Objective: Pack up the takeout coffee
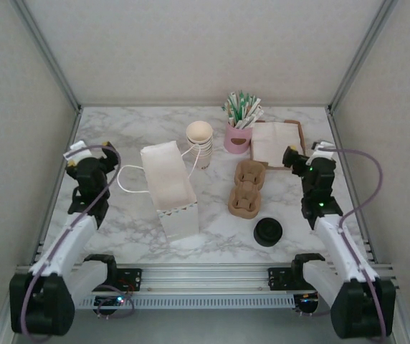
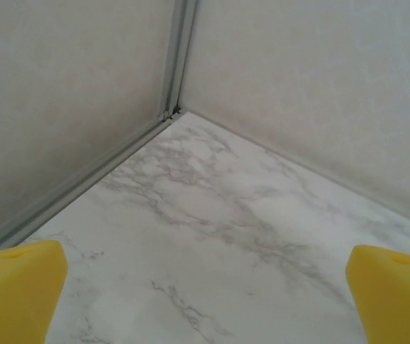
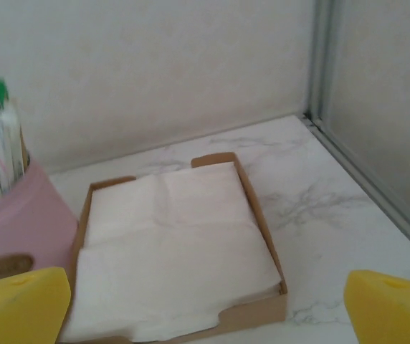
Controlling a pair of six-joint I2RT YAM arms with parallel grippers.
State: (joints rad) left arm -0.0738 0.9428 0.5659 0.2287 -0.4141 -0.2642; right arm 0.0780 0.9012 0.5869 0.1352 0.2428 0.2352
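Left gripper [image 2: 205,294] gapes over grey-veined marble tabletop [image 2: 191,186].

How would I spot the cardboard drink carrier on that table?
Find the white paper bag standing open mid-table. Just right of it, in front of the napkin tray, lies the drink carrier. It alone is brown moulded pulp with round cup hollows, unlike the pink holder and cream cups behind.

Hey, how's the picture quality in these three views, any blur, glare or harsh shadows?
Top external: even, diffuse light, only a soft shadow beside the paper bag, no glare. Left wrist: marble table fairly sharp, yellow fingertips soft-edged. Right wrist: napkins slightly washed out, pink cup blurred.
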